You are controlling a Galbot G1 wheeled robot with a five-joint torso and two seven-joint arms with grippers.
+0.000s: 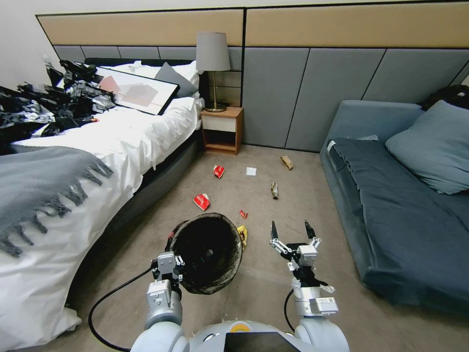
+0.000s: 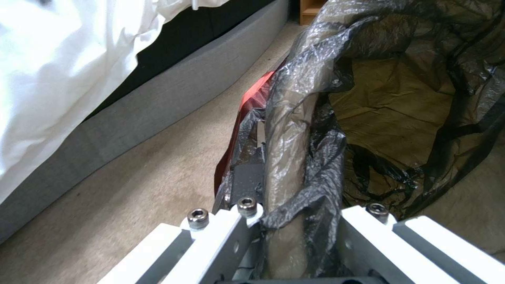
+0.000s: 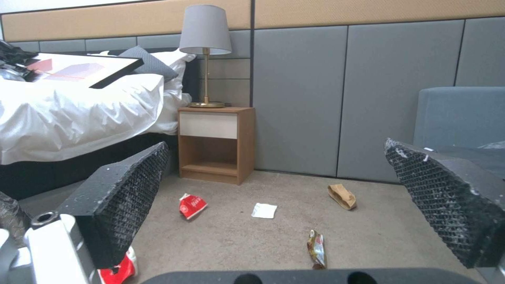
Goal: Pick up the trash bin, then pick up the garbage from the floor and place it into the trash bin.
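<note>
Room: bed (image 1: 97,142) on the robot's left, sofa (image 1: 405,205) on its right, nightstand (image 1: 222,129) with lamp (image 1: 213,68) at the far wall; the carpet strip between them is the work lane.
Trash bin (image 1: 207,252): held off the carpet at the front left of the robot, mouth tipped up and open; judged carried this way so litter can be dropped straight in.
Left gripper (image 1: 168,268): pinched onto the near rim of the bin; in the left wrist view the bag-wrapped rim (image 2: 287,157) runs between the fingers, so the black liner is clamped along with the wall.
Right gripper (image 1: 292,232): fingers spread wide, nothing between them, pointing down the lane just right of the bin; judged free for picking.
Garbage, far: brown paper bag (image 1: 287,162), white scrap (image 1: 251,171), red wrapper (image 1: 219,171) near the nightstand.
Garbage, mid: dark wrapper (image 1: 274,190), second red wrapper (image 1: 202,201).
Garbage, near: small red piece (image 1: 243,214) and yellow wrapper (image 1: 242,234) just beside the bin's right edge.
Progress: bin step looks done; all visible litter is on the floor.
</note>
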